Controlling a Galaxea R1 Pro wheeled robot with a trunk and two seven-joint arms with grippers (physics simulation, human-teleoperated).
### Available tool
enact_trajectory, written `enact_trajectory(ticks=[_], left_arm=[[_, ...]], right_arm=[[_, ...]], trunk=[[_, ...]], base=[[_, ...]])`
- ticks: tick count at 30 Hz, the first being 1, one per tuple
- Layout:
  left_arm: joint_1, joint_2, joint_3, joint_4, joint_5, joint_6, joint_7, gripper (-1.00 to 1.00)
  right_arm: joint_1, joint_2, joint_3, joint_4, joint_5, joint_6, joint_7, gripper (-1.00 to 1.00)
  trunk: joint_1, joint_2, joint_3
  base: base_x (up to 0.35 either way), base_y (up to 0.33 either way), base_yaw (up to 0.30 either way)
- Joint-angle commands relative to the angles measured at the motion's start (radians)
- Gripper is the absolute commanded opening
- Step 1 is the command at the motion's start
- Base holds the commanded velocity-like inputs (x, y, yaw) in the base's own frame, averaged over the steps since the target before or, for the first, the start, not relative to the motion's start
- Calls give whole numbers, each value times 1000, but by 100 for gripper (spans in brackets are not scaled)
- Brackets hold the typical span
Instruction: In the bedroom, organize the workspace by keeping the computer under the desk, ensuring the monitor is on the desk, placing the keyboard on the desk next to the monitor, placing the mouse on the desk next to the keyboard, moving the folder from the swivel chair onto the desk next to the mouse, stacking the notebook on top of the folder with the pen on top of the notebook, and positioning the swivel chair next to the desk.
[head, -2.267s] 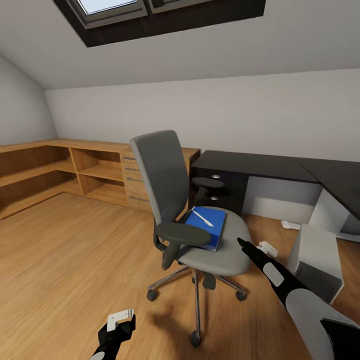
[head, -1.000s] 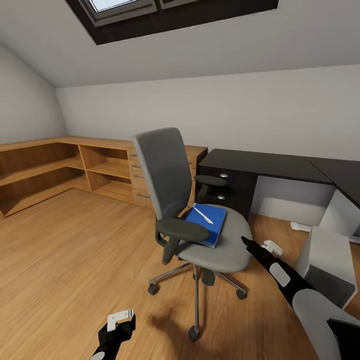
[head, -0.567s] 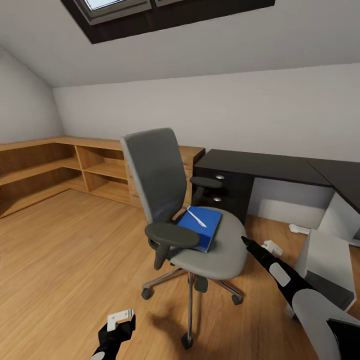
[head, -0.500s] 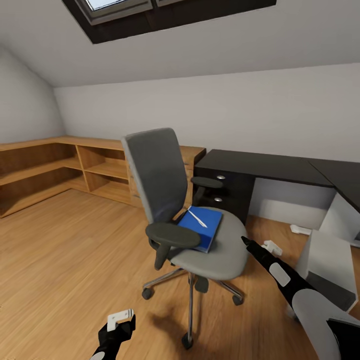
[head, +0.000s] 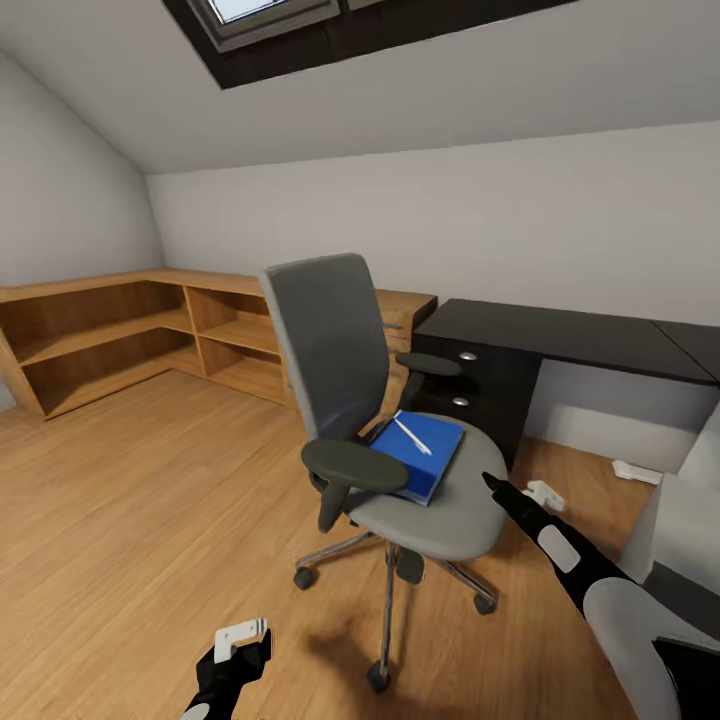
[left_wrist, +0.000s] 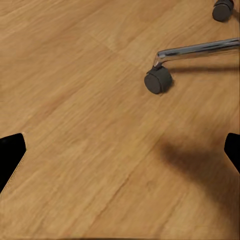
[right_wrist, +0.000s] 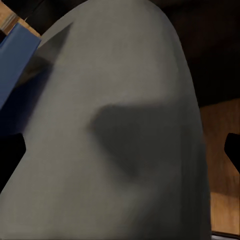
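While the blue folder (head: 418, 455) lies flat on the grey seat of the swivel chair (head: 330, 345), toward the seat's back edge by the backrest, I can see the thin white pen (head: 411, 436) resting on top of it at a slant. Whether a notebook sits between pen and folder I cannot tell. The chair stands on the wooden floor (head: 130, 520) on its chrome star base, well apart from me but within reach of my right arm.

My right gripper (head: 493, 486) points at the front edge of the seat, just beside it; from the head view its fingers look drawn together to a dark tip, but in the right wrist view dark tips show at both side edges, so I cannot tell how far apart they are. It has hold of nothing I can see. That wrist view shows the grey seat close up, with a corner of the folder (right_wrist: 15, 65) at one side.

My left gripper (head: 240, 640) hangs low over the floor in front of the chair, fingers spread wide and empty; its wrist view shows a black castor (left_wrist: 158, 80) on a chrome leg.

Behind the chair, the desk (head: 560, 335) with its black top runs along the wall. At the right edge, the pale computer (head: 690, 525) stands on the floor. Wooden shelving (head: 120, 335) lines the left wall.
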Motion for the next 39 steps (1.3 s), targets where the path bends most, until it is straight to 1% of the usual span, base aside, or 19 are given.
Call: enact_trajectory(ticks=[1,34,39], left_arm=[[-1,0,-1,1,7,-4,2,100],[-1,0,-3,1,6,-4,1,100],[-1,0,-2,1,6,-4,2,100]], right_arm=[[0,0,0,1,-9,4,7,100],[0,-1,1,-1,-9,4,8,100],[0,-2,0,-1,-9,4,8,100]], trunk=[[0,0,-2],[0,0,-35],[0,0,-38]], base=[[0,0,216],[0,0,198],[0,-13,91]])
